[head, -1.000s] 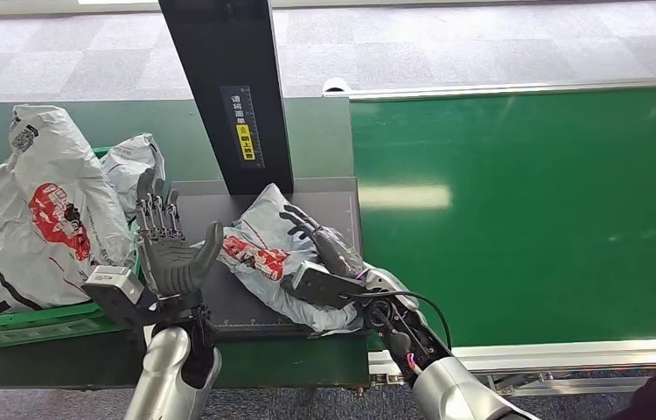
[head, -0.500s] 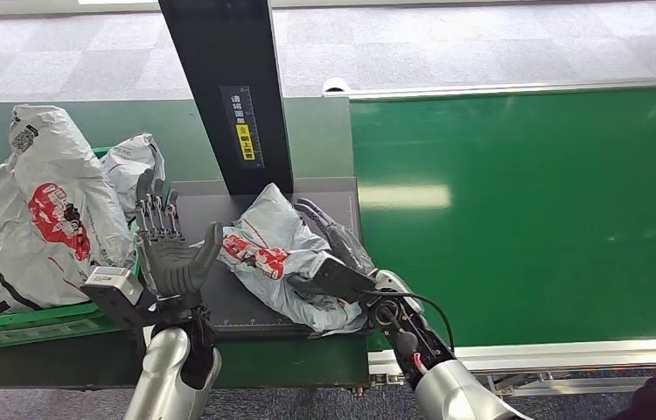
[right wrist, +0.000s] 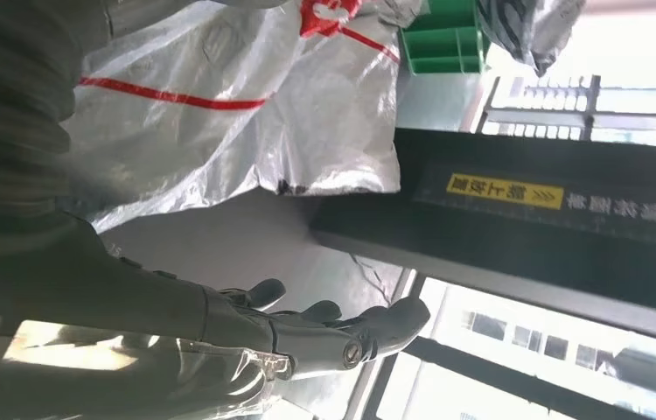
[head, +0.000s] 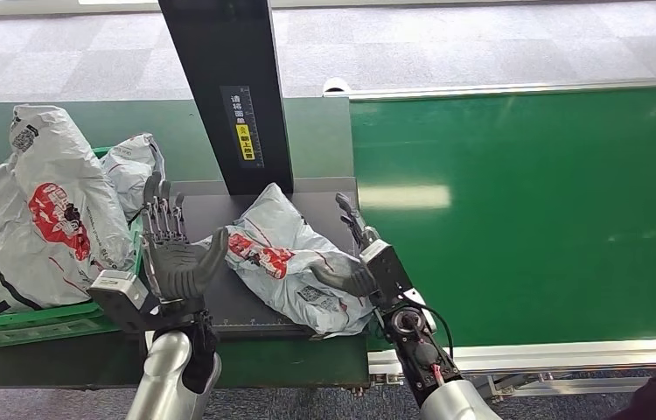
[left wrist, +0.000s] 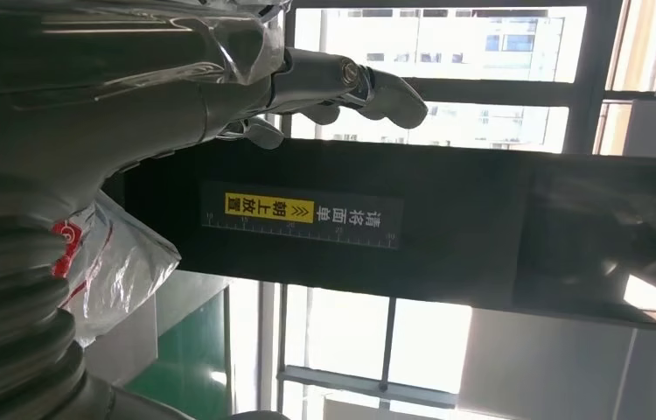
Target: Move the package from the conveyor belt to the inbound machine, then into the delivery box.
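Note:
The grey package with red print [head: 281, 258] lies on the dark plate of the inbound machine [head: 206, 197], in front of its black post [head: 228, 87]. My left hand [head: 171, 254] stands upright and open just left of the package, palm facing it, with a small gap between. At the package's right edge is my right hand [head: 359, 254], open, fingers pointing up, its thumb against the bag. The right wrist view shows the package [right wrist: 237, 114] close beside the spread fingers [right wrist: 342, 328]. In the left wrist view the package [left wrist: 106, 254] lies below the open hand [left wrist: 219, 87].
The green delivery box [head: 27, 324] at the left holds several grey packages [head: 45, 201] piled above its rim. The green conveyor belt [head: 526, 210] stretches to the right. The black post with a yellow label [head: 244, 140] rises right behind the package.
My right hand has lifted off the top of the package and swung to its right edge, turning upright. The left hand has shifted slightly toward the package. The package has settled a little.

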